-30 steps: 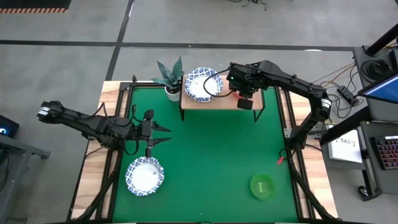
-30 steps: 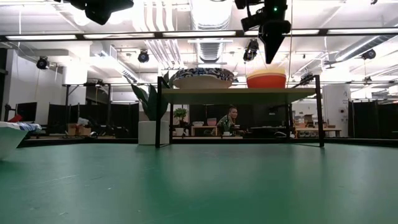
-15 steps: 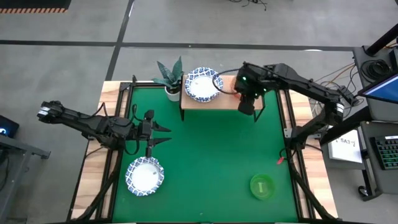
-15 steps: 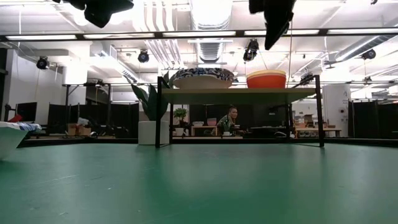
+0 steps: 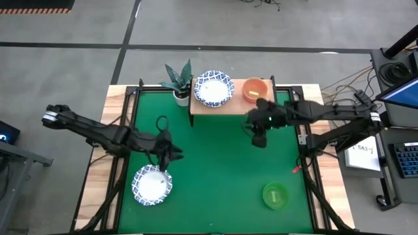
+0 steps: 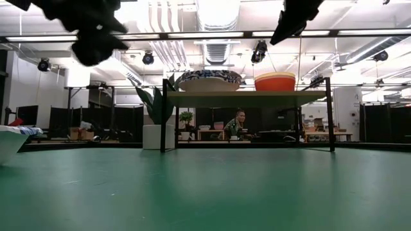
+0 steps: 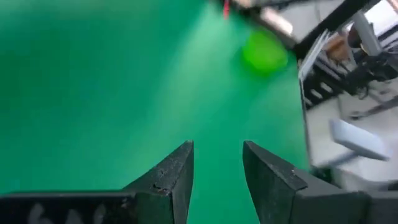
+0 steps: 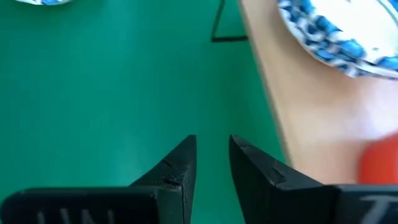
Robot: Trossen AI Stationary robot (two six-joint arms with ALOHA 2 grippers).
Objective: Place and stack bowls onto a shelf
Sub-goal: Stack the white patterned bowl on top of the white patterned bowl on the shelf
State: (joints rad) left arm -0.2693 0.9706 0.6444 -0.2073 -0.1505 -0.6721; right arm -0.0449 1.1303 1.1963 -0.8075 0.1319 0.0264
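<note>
right gripper (image 5: 259, 140): empty, fingers slightly apart, just in front of the shelf (image 5: 238, 104)
done: patterned bowl (image 5: 213, 87) and red bowl (image 5: 254, 90) shelved
left: green bowl (image 5: 275, 196), second patterned bowl (image 5: 152, 185) on mat

A shelf (image 5: 228, 104) stands at the back of the mat (image 5: 215, 170), with a potted plant (image 5: 178, 81) just beside its left end. On the shelf, a wide bowl (image 5: 213, 87) sits at the left and a smaller bowl (image 5: 254, 90) at the right. Another wide bowl (image 5: 152, 185) lies front left on the mat; a small bowl (image 5: 275, 196) lies front right.
</note>
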